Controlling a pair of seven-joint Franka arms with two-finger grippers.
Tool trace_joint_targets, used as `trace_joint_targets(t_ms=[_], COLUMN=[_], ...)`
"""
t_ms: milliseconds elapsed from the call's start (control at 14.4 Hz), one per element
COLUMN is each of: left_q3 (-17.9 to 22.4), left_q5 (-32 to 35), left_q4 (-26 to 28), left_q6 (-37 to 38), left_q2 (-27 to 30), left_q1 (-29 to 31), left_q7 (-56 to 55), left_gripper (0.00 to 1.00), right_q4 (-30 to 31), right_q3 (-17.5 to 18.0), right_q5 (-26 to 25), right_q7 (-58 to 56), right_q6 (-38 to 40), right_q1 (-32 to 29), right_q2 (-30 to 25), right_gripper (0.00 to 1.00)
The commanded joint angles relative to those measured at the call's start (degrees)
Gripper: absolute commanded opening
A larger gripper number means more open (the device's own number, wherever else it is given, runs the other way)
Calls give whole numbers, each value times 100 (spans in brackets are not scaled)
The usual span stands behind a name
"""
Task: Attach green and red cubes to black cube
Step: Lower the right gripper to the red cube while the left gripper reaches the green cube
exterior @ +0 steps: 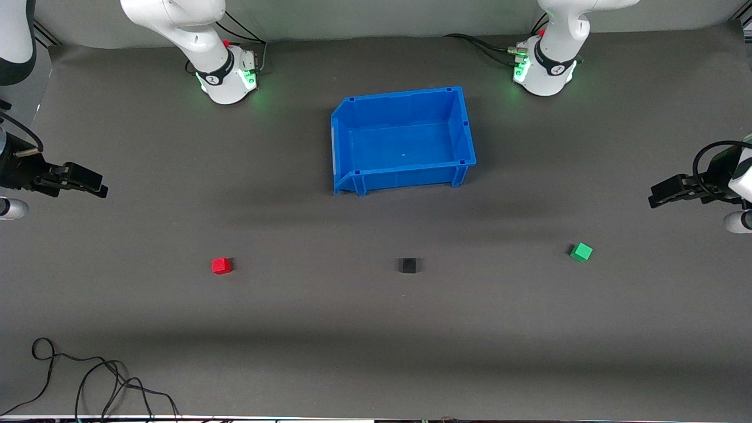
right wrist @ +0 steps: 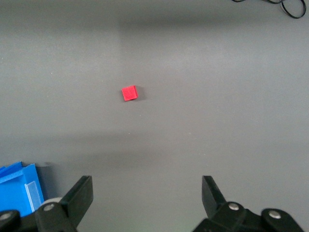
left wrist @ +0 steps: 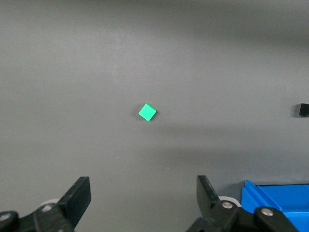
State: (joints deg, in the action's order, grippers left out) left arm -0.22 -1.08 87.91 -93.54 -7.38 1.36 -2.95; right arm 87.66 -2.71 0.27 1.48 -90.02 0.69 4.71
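Observation:
The black cube (exterior: 408, 265) sits on the grey mat, nearer to the front camera than the blue bin. The red cube (exterior: 221, 266) lies toward the right arm's end, the green cube (exterior: 581, 252) toward the left arm's end, both in line with the black cube. My left gripper (exterior: 657, 197) is open and empty, up over the mat at its end; its wrist view shows the green cube (left wrist: 147, 112) and the black cube's edge (left wrist: 303, 109). My right gripper (exterior: 97, 186) is open and empty, up over its end; its wrist view shows the red cube (right wrist: 129, 93).
An empty blue bin (exterior: 352, 114) stands mid-table between the two arm bases, also partly seen in the left wrist view (left wrist: 277, 200) and the right wrist view (right wrist: 19, 186). A loose black cable (exterior: 88, 385) lies at the mat's near edge toward the right arm's end.

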Motion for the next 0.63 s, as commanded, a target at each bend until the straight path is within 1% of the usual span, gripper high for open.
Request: trace_joint_targets(t_ms=[0, 417, 556], left_q3=[14, 14, 31], left_q5=[73, 64, 82], left_q4=[-29, -55, -3], left_q6=[116, 116, 125], left_q2=[44, -8, -96], left_q1=[-21, -4, 223], left_q7=[128, -3, -152], left_gripper=[98, 100, 100], right_q4=[-56, -91, -91], right_q3=[-37, -89, -90], right_q5=[43, 52, 96], right_q7=[10, 10, 132], right_q6=[81, 81, 81], right_q1=[54, 45, 54], right_q2=[-14, -14, 4], right_gripper=[100, 100, 100])
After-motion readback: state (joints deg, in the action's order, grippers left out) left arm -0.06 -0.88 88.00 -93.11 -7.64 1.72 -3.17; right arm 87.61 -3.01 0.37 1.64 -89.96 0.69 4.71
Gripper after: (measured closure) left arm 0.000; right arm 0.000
